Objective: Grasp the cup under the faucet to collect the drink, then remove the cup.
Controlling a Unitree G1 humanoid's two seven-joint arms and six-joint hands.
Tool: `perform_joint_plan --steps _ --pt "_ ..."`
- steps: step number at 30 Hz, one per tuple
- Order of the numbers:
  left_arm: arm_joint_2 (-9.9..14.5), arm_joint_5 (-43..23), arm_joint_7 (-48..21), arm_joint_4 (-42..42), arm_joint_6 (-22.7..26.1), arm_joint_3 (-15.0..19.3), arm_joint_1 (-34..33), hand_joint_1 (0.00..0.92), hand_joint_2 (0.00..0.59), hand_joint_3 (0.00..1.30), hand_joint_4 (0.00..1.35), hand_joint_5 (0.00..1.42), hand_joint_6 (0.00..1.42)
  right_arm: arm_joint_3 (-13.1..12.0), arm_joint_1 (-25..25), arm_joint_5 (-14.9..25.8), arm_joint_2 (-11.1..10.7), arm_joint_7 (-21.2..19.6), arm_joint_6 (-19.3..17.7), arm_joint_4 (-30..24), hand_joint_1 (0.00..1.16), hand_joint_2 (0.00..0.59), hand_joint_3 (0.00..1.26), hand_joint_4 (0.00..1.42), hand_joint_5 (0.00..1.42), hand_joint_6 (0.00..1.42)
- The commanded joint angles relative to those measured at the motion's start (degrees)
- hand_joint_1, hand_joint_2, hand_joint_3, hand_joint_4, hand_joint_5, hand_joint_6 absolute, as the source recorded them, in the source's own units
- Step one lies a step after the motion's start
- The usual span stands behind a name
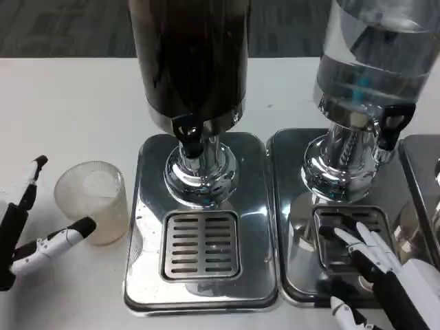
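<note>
A translucent plastic cup (92, 201) stands upright on the white table, left of the dark-drink dispenser's steel base (148, 275). The dispenser's black faucet (188, 134) hangs over the slotted drip grate (201, 245), which has nothing on it. My left hand (31, 230) is at the left edge, fingers spread, with one fingertip (84, 227) close to the cup's lower left side and another up at the left; it holds nothing. My right hand (381, 271) lies at the bottom right over the second dispenser's tray, fingers extended and empty.
A clear-water dispenser (371, 62) with its own black tap (390, 124) stands at right on a steel base (292, 206). A third steel tray edge (419, 179) shows at the far right. Bare white table lies left of and behind the cup.
</note>
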Motion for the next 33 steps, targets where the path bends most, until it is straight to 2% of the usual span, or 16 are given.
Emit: perform_joint_plan --steps 1,33 --pt "-0.03 0.47 0.06 2.06 -0.81 -1.01 -1.56 0.035 0.025 0.00 0.00 0.05 0.07 0.06 0.23 0.29 -0.04 0.02 -0.05 -0.60 0.48 0.585 0.15 0.00 0.00 0.17" --pt "-1.74 1.81 3.73 14.17 -4.42 -6.85 -10.68 0.053 0.036 0.00 0.00 0.07 0.09 0.30 -0.49 0.59 0.08 0.16 0.28 0.36 0.48 0.585 0.15 0.00 0.00 0.18"
